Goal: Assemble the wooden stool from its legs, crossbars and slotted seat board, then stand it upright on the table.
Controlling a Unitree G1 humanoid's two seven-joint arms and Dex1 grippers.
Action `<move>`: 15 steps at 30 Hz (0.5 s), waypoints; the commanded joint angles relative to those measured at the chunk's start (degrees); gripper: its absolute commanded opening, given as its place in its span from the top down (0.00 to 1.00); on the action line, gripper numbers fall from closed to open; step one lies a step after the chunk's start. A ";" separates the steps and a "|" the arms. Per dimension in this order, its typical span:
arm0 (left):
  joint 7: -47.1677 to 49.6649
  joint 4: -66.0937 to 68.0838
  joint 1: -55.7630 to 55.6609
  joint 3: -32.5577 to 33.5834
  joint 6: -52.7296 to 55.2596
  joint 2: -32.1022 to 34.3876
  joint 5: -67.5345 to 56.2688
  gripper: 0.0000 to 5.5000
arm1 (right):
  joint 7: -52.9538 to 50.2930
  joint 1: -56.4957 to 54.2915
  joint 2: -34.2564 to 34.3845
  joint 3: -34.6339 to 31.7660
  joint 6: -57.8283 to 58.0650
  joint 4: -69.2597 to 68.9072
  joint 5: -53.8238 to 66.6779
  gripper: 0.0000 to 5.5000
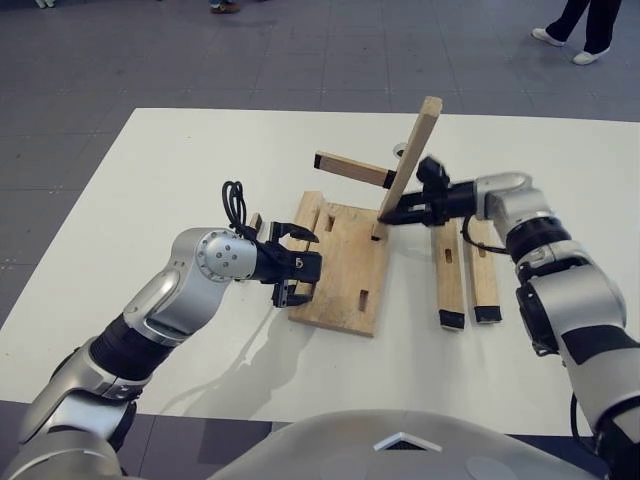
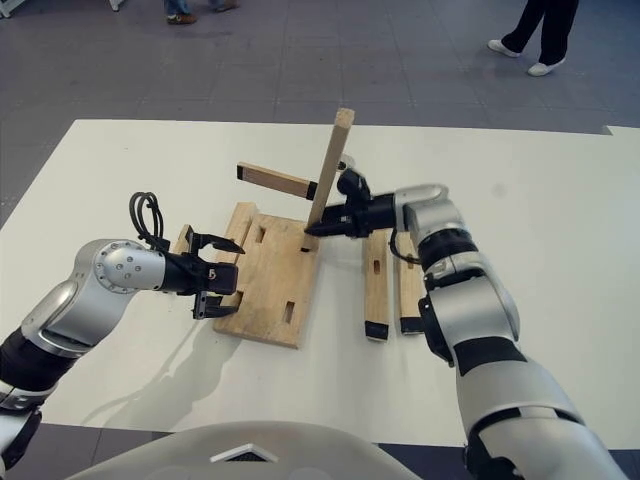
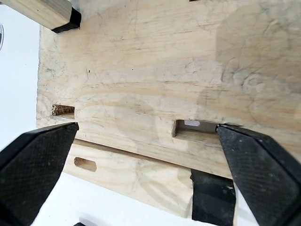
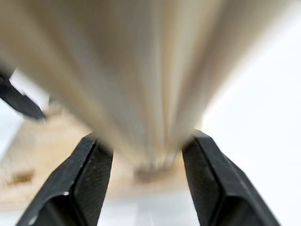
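The slotted seat board [image 1: 345, 275] lies flat in the middle of the white table [image 1: 150, 200]. A wooden leg [image 1: 415, 150] stands tilted on the board's far right corner, its lower end at a slot. A crossbar [image 1: 352, 169] with a black end sticks out from it to the left. My right gripper [image 1: 392, 213] is shut on this leg near its base; the fingers [image 4: 89, 179] press both sides of the leg [image 4: 136, 70]. My left gripper [image 1: 300, 265] hovers open over the board's left edge, with the board [image 3: 155, 70] and a slot [image 3: 195, 126] between its fingers [image 3: 258, 165].
Two loose legs [image 1: 448, 275] [image 1: 482, 275] with black ends lie side by side on the table right of the board. Another slotted piece [image 3: 141, 183] lies along the board's left edge. The table has wide bare areas at the left and the near side.
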 commanded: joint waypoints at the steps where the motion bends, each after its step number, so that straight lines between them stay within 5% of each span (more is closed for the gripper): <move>1: -1.22 0.43 -1.23 -3.87 4.93 -2.08 2.44 0.00 | -1.00 0.79 0.76 0.09 1.15 0.47 -4.25 0.43; 10: 3.17 -0.13 3.95 -0.22 0.26 -2.29 -0.01 0.00 | 0.24 -1.29 -1.93 -4.50 1.33 -4.20 -4.74 0.12; 15: 3.58 0.74 5.59 0.93 -2.57 -1.39 -0.60 0.00 | 1.58 -1.66 -6.77 -6.41 2.31 -10.38 -5.02 0.12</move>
